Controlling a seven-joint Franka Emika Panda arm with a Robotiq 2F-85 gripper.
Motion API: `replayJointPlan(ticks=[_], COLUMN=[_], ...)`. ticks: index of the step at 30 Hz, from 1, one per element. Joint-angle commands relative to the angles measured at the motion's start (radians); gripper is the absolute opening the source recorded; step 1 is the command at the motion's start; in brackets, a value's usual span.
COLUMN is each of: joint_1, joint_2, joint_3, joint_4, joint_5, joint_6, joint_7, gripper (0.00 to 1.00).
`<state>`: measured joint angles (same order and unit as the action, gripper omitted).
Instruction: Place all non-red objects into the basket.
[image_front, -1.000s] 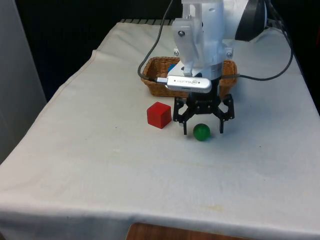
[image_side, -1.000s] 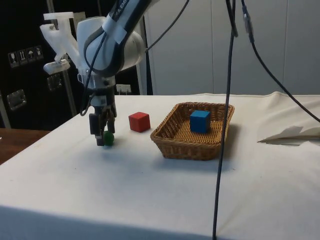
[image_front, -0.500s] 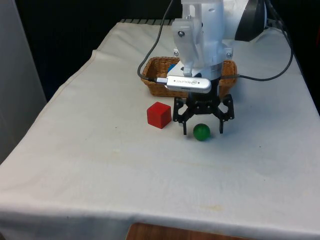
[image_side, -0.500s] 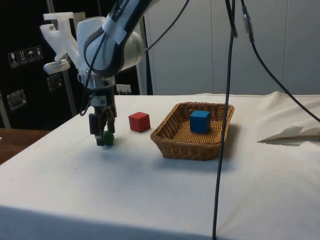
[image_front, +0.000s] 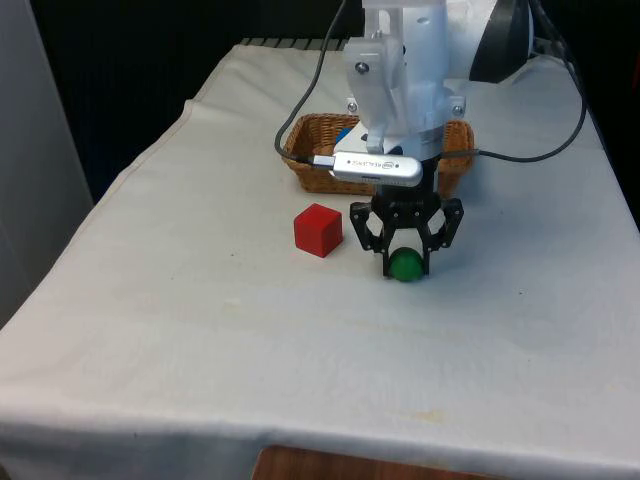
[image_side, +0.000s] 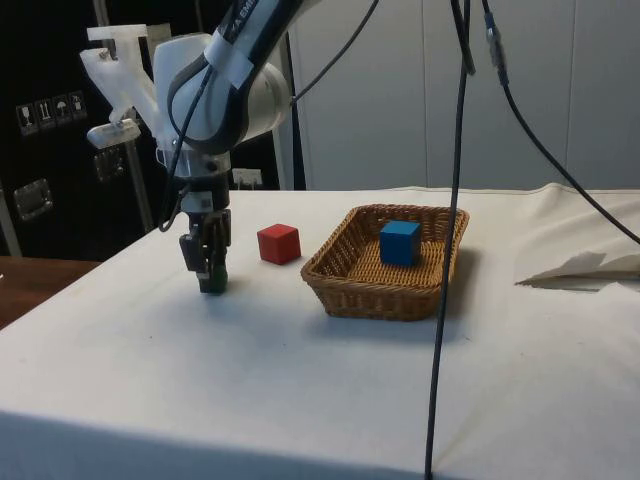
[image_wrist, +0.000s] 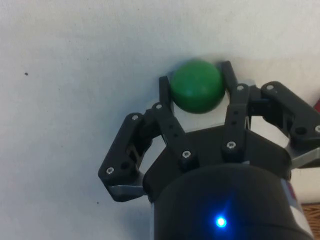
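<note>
The claw is seen low over the cloth, its two fingers closed against either side of the green ball, which is gripped where it rests on the cloth. A red cube is set just beside the claw, on the front view's left. Farther back, a blue cube is held in the wicker basket.

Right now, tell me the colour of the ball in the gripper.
Green; the ball shows best in the wrist view.
</note>
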<state>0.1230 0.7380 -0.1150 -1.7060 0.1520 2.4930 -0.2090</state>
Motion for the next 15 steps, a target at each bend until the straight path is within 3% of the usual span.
replayJointPlan(ticks=[1, 12, 15], joint_1=[0.0, 0.0, 0.003], joint_2=[0.002, -0.02, -0.074], joint_3=[-0.001, -0.001, -0.005], joint_4=[0.0, -0.004, -0.042], joint_5=[0.001, 0.0, -0.002], joint_6=[0.002, -0.012, -0.031], joint_7=[0.003, 0.002, 0.007], gripper=[0.0, 0.0, 0.0])
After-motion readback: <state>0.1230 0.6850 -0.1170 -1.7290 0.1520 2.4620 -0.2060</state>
